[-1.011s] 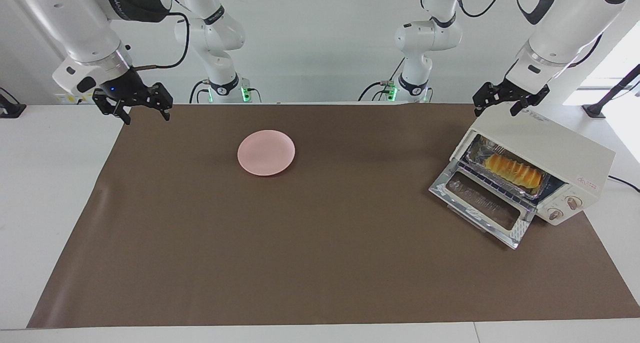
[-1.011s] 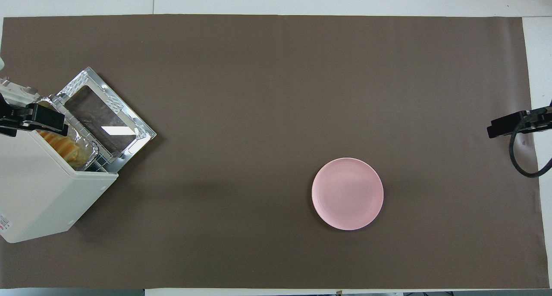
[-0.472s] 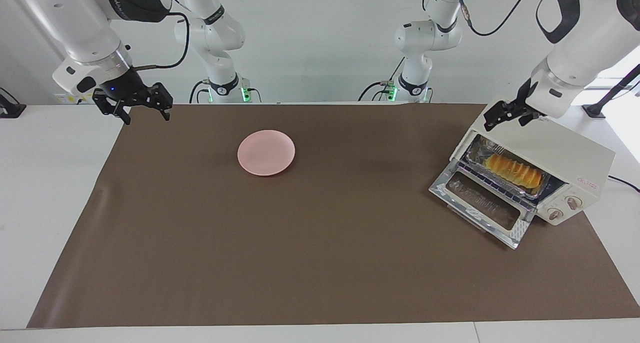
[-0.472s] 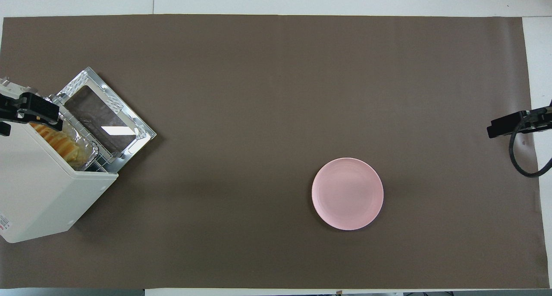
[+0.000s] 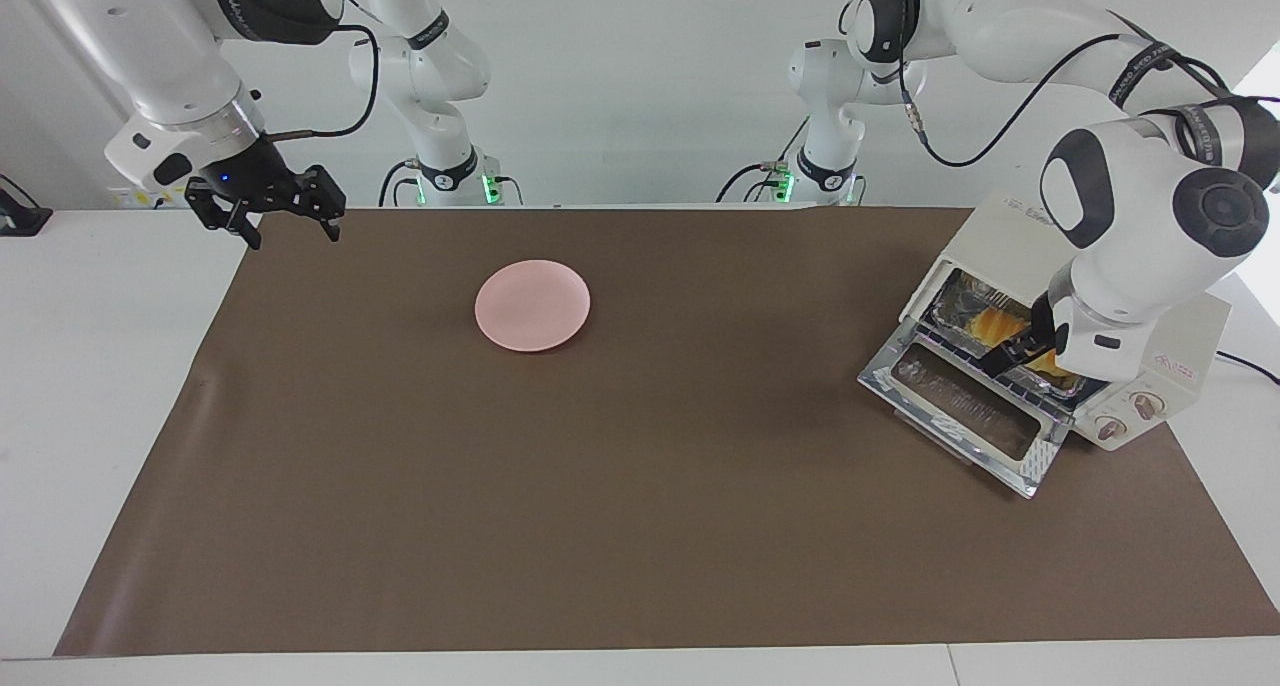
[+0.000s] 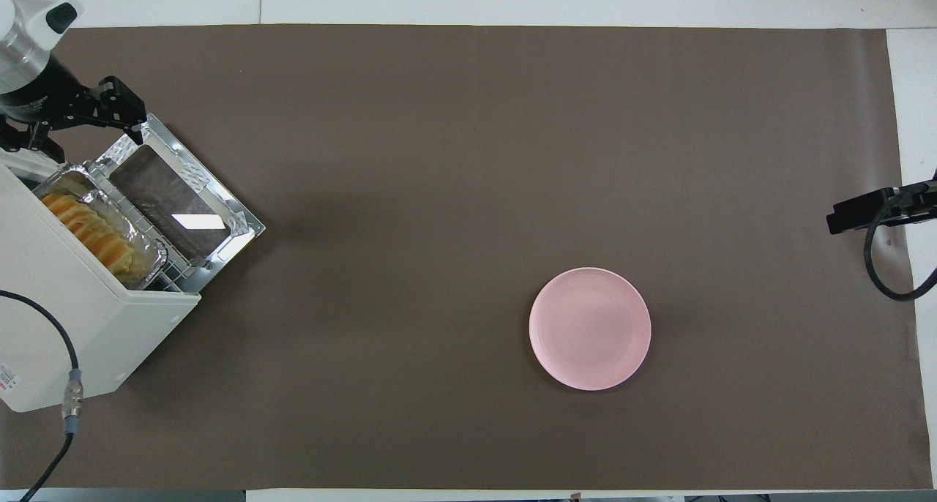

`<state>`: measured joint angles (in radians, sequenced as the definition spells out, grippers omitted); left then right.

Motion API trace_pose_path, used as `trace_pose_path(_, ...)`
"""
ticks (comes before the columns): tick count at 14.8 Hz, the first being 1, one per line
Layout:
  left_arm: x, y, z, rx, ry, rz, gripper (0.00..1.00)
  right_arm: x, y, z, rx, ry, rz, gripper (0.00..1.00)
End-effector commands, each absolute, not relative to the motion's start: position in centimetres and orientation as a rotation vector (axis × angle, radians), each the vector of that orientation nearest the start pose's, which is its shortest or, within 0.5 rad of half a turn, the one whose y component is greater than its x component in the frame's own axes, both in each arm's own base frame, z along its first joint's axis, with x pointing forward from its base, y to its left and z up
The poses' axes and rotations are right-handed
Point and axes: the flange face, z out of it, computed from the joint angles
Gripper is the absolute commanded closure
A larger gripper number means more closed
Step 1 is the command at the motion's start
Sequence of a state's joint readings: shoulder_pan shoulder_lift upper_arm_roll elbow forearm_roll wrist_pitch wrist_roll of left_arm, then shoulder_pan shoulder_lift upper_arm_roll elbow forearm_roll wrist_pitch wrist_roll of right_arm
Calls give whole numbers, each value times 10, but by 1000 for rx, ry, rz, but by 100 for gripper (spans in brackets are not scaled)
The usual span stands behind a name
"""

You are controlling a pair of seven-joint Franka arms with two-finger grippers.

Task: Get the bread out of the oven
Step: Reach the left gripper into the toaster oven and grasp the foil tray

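The cream-white oven point(image 5: 985, 241) stands at the left arm's end of the table with its glass door point(image 5: 965, 411) dropped open. The bread point(image 5: 985, 321) lies in a foil tray point(image 5: 958, 294) on the rack at the oven's mouth. My left gripper point(image 5: 1018, 352) hangs open in front of the mouth, over the tray's edge and the door, and its wrist hides part of the bread. In the overhead view the left gripper point(image 6: 77, 125) is beside the bread point(image 6: 84, 227), and the oven point(image 6: 66, 319) and door point(image 6: 176, 202) show too. My right gripper point(image 5: 290, 226) waits open.
A pink plate point(image 5: 532, 305) lies on the brown mat nearer the right arm's end, also in the overhead view point(image 6: 590, 328). The right gripper point(image 6: 849, 213) is over the mat's edge at the right arm's end. A cable point(image 6: 69, 385) hangs over the oven's top.
My left arm has swung from over the oven's top out past it and down in front of the open mouth. The right arm, the bread and the plate have not moved.
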<state>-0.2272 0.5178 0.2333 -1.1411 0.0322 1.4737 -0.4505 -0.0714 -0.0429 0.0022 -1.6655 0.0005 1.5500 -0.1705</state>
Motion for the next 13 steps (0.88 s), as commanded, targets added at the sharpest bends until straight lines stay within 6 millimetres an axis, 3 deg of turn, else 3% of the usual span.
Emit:
trace_pose_path(1, 671, -36, 481, -2805, -835, 144, 0, 530, -40, 605, -3122, -172, 121, 0)
trace_pose_path(4, 654, -32, 459, -2763, -939, 146, 0, 530, -41, 605, -3122, -170, 121, 0)
trace_pose_path(7, 628, -28, 436, -2687, -927, 115, 0, 530, -40, 605, -3122, -172, 121, 0)
trace_pose_path(13, 601, -23, 406, -2691, -983, 108, 0, 529, -43, 605, -3122, -165, 121, 0)
